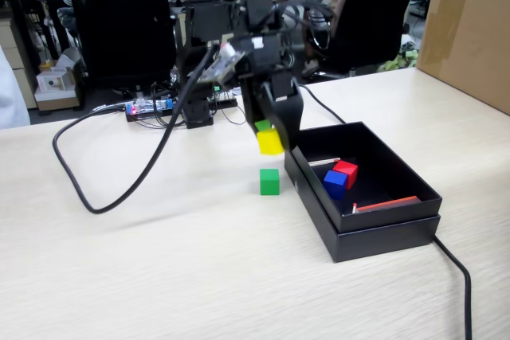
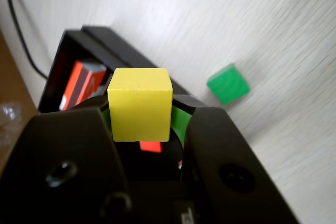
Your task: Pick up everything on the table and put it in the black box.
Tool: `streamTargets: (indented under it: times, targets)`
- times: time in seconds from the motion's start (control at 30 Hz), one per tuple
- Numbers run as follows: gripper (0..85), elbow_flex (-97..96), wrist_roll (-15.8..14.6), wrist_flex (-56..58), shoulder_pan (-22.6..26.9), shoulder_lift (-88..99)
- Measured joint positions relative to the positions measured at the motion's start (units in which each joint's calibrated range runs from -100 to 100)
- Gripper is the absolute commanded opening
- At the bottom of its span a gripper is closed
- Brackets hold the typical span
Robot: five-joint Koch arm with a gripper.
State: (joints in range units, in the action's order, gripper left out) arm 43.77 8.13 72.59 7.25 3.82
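Black plastic arm point(image 1: 253, 45) throughout — blocky servo housings, matte finish. White label on one upper housing. Thick black cable point(image 1: 119, 173) looped from the base area. Tool point(image 2: 142, 129): two broad black jaws with rounded shoulders — recessed screw holes in each, bright green lining on the inner faces.

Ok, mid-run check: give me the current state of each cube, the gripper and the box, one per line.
yellow cube: held in the gripper, lifted off the table
gripper: shut on the yellow cube, just beside the box
green cube: on the table, outside the box
red cube: inside the box
blue cube: inside the box, touching the red cube
black box: open, seated in its lid
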Motion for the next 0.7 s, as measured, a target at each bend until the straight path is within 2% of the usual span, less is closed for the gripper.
streamTargets:
  times: [0.07,0.13,0.2,0.33,0.57,0.7]
  targets:
    - [7.0,0.00,-0.15,0.00,2.05,1.42]
    - [7.2,0.00,-2.10,0.00,5.91,1.29]
    - [7.2,0.09,-2.74,0.00,6.84,0.52]
    - [7.3,5.20,-5.67,0.00,10.26,-11.39]
    - [7.6,10.59,-7.57,0.08,10.60,-27.06]
    - [9.2,10.59,-7.96,0.00,10.65,-29.90]
